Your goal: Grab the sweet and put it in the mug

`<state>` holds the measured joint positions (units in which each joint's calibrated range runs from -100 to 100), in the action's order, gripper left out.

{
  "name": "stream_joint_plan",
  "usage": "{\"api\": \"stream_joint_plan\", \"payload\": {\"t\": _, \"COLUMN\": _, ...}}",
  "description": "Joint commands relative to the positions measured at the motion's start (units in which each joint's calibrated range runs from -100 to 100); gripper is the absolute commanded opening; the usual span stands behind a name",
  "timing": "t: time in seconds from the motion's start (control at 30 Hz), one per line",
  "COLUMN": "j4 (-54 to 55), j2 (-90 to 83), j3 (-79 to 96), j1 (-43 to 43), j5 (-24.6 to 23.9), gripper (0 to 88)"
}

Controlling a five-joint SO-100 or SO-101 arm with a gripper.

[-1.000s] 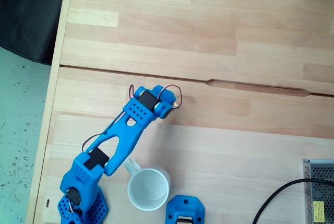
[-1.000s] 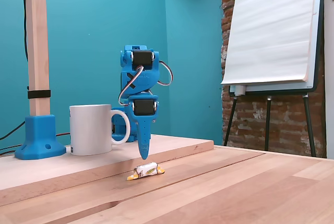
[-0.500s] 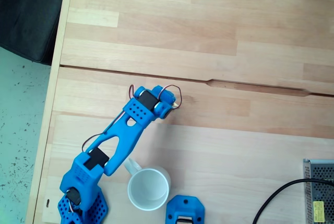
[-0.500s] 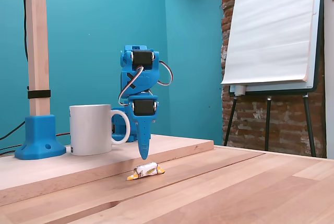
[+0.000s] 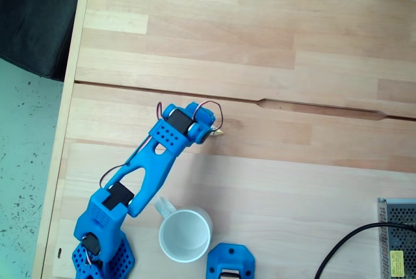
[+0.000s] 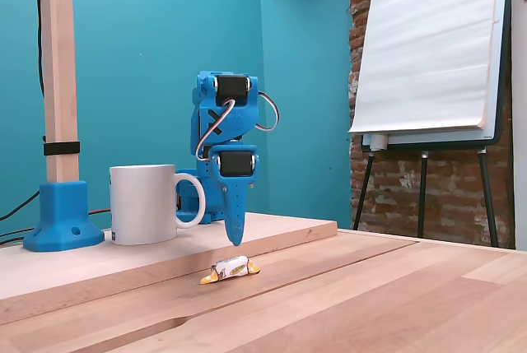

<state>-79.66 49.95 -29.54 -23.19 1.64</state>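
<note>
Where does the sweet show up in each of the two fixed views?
Fixed view from above: the sweet is a small tip showing at the right of the arm's head, left of centre.
Fixed view from table level: it lies on the wood, just below the pincer.
Shared landmark: the mug.

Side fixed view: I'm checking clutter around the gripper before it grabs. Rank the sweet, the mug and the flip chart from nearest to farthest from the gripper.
From the gripper:
1. The sweet, just below its tip, on the table.
2. The mug, to its left in this view.
3. The flip chart, far right, by the brick wall.
</note>
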Motion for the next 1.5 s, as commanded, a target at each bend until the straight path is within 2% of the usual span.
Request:
{"api": "stream_joint_plan", "payload": {"t": 0.0, "j4": -1.3, "j2": -1.3, "j3": -3.2, "j1": 0.5, "j5": -0.3, "gripper": 18.8}}
{"api": "stream_joint_plan", "payload": {"t": 0.73, "j4": -1.8, "j2": -0.5, "j3": -5.5, "j1": 0.7, "j5": -0.3, "gripper": 18.8}}
{"api": "stream_joint_plan", "payload": {"t": 1.2, "j4": -1.0, "j2": -0.2, "j3": -5.9, "j1": 4.6, "j5": 0.2, "gripper": 18.2}}
{"api": "stream_joint_plan", "payload": {"t": 1.47, "j4": 6.3, "j2": 0.0, "j3": -5.0, "j1": 5.3, "j5": -0.2, "gripper": 18.1}}
